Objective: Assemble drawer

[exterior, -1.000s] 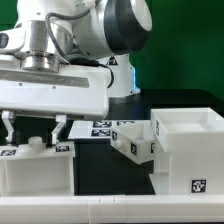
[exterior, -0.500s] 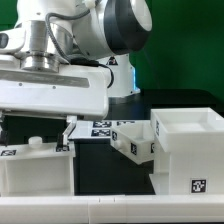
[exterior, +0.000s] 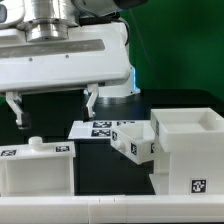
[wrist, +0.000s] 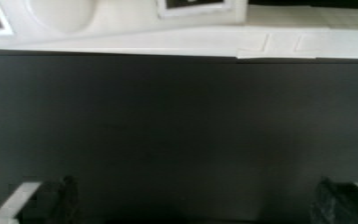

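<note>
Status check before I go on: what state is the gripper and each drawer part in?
gripper: open, empty, above the knobbed tray.
knobbed tray, exterior view's left: on the table, knob on top, not gripped.
second tray: tilted, beside the housing, outside it.
housing: upright, open side up.

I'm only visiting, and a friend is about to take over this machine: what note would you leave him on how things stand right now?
The pincer is open and empty, hanging above the first tray, which sits at the exterior view's left, knob up.
The second tray lies tilted in the middle, close beside the housing at the exterior view's right.
Done: nothing fitted; neither tray is in the housing.
Left: put both trays into the housing.
</note>
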Motion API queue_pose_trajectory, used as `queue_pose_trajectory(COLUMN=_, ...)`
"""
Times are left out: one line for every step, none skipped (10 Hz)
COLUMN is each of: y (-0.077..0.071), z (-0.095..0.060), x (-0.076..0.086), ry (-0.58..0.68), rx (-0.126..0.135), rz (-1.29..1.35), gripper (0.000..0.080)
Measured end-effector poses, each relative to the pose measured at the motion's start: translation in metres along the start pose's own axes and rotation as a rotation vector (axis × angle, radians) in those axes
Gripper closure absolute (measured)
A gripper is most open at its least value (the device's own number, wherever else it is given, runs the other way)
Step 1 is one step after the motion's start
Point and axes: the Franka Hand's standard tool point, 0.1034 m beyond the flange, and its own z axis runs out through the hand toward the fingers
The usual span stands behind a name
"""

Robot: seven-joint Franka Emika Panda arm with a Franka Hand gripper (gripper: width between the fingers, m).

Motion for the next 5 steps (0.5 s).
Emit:
queue_pose_trajectory(y=-0.002, z=0.008, x=-0.001, ry=-0.042, rx=0.022, rz=0.002, gripper=0.0150)
queue_pose_trajectory(y=-0.007, z=0.008, x=-0.001, ry=-0.082, rx=0.045, rz=0.014, gripper=0.0150)
queue_pose_trajectory(y=-0.003, z=0.008, x=-0.001, ry=-0.100, rx=0.052, rz=0.011, gripper=0.0150)
queue_pose_trajectory(y=0.006, z=0.008, x=0.001, ry=-0.126, rx=0.052, rz=0.001, gripper=0.0150)
queue_pose_trajectory(y=0.004, z=0.006, x=0.011, ry=-0.158, rx=0.048, rz=0.010, gripper=0.0150)
